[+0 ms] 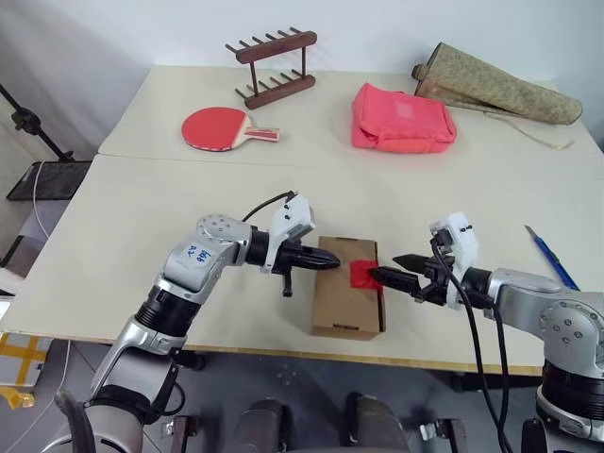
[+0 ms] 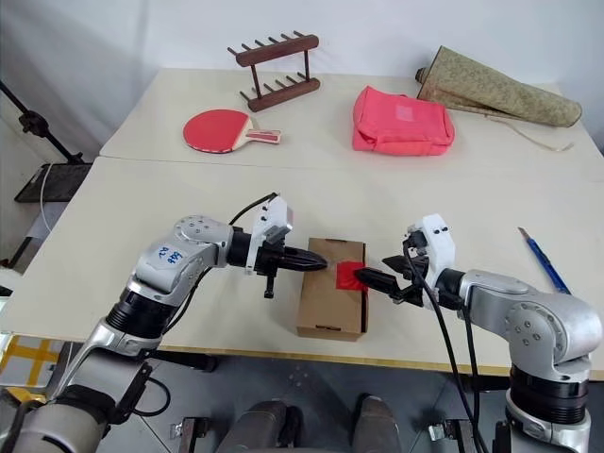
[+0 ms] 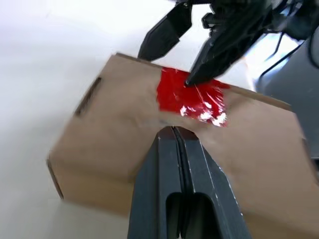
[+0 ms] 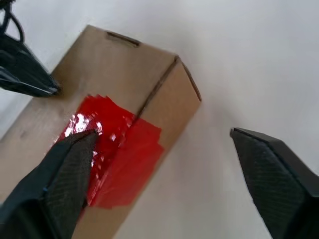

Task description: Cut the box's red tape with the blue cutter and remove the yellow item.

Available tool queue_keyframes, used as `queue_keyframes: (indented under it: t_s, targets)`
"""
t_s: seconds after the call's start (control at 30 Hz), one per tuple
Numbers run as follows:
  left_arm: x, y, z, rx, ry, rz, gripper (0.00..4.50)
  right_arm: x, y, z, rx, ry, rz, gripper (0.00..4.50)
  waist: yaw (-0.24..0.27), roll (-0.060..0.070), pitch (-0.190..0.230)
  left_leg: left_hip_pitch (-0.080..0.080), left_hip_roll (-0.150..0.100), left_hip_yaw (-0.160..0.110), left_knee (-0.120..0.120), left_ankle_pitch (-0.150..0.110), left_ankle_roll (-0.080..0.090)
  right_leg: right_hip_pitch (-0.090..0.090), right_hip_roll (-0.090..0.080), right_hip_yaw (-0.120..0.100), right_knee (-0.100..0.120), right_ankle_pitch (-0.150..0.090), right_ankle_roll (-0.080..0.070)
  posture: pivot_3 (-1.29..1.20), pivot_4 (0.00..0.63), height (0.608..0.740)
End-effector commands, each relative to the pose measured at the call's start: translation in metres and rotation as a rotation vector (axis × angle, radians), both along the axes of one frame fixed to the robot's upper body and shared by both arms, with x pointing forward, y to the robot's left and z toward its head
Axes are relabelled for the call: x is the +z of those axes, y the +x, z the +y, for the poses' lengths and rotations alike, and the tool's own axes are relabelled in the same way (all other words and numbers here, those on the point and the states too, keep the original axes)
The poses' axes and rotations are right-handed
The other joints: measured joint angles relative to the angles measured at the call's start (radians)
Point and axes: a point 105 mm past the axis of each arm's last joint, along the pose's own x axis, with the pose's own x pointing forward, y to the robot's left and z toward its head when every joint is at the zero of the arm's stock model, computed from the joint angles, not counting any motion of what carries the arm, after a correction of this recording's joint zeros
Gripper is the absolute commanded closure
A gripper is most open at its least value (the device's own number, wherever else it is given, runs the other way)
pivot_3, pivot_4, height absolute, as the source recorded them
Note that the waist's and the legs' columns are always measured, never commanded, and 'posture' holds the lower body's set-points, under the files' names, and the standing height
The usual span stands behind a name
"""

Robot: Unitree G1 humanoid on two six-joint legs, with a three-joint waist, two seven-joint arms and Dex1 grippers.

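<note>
a: at the table's near edge (image 1: pixel 142 311) lies the box (image 1: pixel 342 307), tape (image 1: pixel 363 275) already cut along its right flap edge. left claw (image 1: pixel 332 263) pinched together, empty, over the lid.

b: right claw (image 4: pixel 164 149) spread wide beside the tape, nothing held. cutter (image 1: pixel 550 257) well off to the right, set down.

a: so leave it there, probably. grip the right flap with the right claw.

b: then steady the lid with the left, pull the right flap open. yellow item presumably inside, unseen.

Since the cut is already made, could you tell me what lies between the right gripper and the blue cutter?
Bare tabletop, seen in the left eye view, separates the right gripper from the blue cutter.
</note>
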Motion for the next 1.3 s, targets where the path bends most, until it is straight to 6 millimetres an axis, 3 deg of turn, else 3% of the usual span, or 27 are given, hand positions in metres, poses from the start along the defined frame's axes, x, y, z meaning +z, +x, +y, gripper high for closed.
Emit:
queue_keyframes:
  t_s: [0.03, 0.3, 0.53, 0.6, 0.7, 0.8, 0.97, 1.1, 1.3]
  targets:
    - [-0.014, 0.001, 0.001, 0.018, 0.065, 0.005, 4.50, -0.002, 0.001, -0.011, -0.034, -0.033, -0.002, 0.07, 0.001, 0.000, 0.000, 0.000, 0.000, 0.000, 0.000, 0.000, 0.000, 0.000, 0.000, 0.000, 0.000, 0.000, 0.000, 0.00, 0.150, 0.740]
    - [-0.042, -0.005, 0.007, 0.024, 0.170, 0.062, 4.50, -0.018, -0.002, -0.042, -0.123, -0.040, 0.062, 0.07, 0.000, -0.005, -0.003, 0.006, 0.002, 0.002, 0.001, 0.001, 0.001, 0.005, 0.000, 0.002, -0.001, 0.000, 0.000, 0.00, 0.150, 0.740]
    - [-0.043, -0.008, 0.005, 0.026, 0.157, 0.073, 4.50, -0.017, 0.001, -0.026, -0.077, -0.090, 0.032, 0.07, 0.000, -0.005, -0.003, 0.006, 0.002, 0.002, 0.001, 0.001, 0.000, 0.005, 0.000, 0.002, -0.001, 0.000, 0.000, 0.00, 0.150, 0.740]
    - [-0.043, -0.008, 0.006, 0.028, 0.158, 0.074, 4.50, -0.022, 0.004, -0.032, -0.079, -0.252, -0.011, 0.07, 0.001, -0.005, -0.003, 0.006, 0.002, 0.002, 0.001, 0.001, 0.000, 0.004, 0.000, 0.002, -0.001, 0.000, 0.000, 0.00, 0.150, 0.740]
    - [-0.044, -0.009, 0.008, 0.029, 0.161, 0.077, 4.50, -0.031, 0.008, -0.041, 0.021, -0.667, -0.176, 0.07, 0.002, -0.005, -0.004, 0.005, 0.001, 0.002, 0.001, 0.001, 0.000, 0.004, -0.001, 0.003, -0.001, 0.000, 0.000, 0.00, 0.150, 0.740]
    - [-0.045, -0.010, 0.008, 0.027, 0.163, 0.079, 4.50, -0.037, 0.007, -0.041, 0.126, -0.820, -0.270, 0.07, 0.000, -0.010, -0.007, 0.006, 0.001, 0.003, 0.000, 0.001, 0.000, 0.004, -0.001, 0.003, -0.003, 0.000, 0.001, 0.00, 0.150, 0.740]
    - [-0.045, -0.011, 0.006, 0.021, 0.163, 0.082, 4.50, -0.029, 0.016, -0.038, 0.076, -0.687, -0.294, 0.07, 0.001, -0.017, -0.011, 0.007, 0.004, 0.003, 0.001, 0.001, -0.001, 0.007, 0.002, 0.002, -0.006, 0.000, 0.001, 0.00, 0.150, 0.740]
    - [-0.044, -0.011, 0.005, 0.018, 0.164, 0.081, 4.50, -0.019, 0.024, -0.039, -0.030, -0.389, -0.159, 0.07, -0.001, -0.016, -0.010, 0.008, 0.005, 0.003, 0.001, 0.002, -0.002, 0.010, 0.002, 0.002, -0.009, 0.000, 0.000, 0.00, 0.150, 0.740]
    - [-0.043, -0.011, 0.005, 0.016, 0.172, 0.072, 4.50, -0.007, 0.031, -0.049, -0.031, -0.058, 0.117, 0.07, -0.001, -0.014, -0.010, 0.006, 0.005, 0.002, 0.001, 0.002, -0.002, 0.008, 0.000, 0.002, -0.008, 0.000, -0.001, 0.00, 0.150, 0.740]
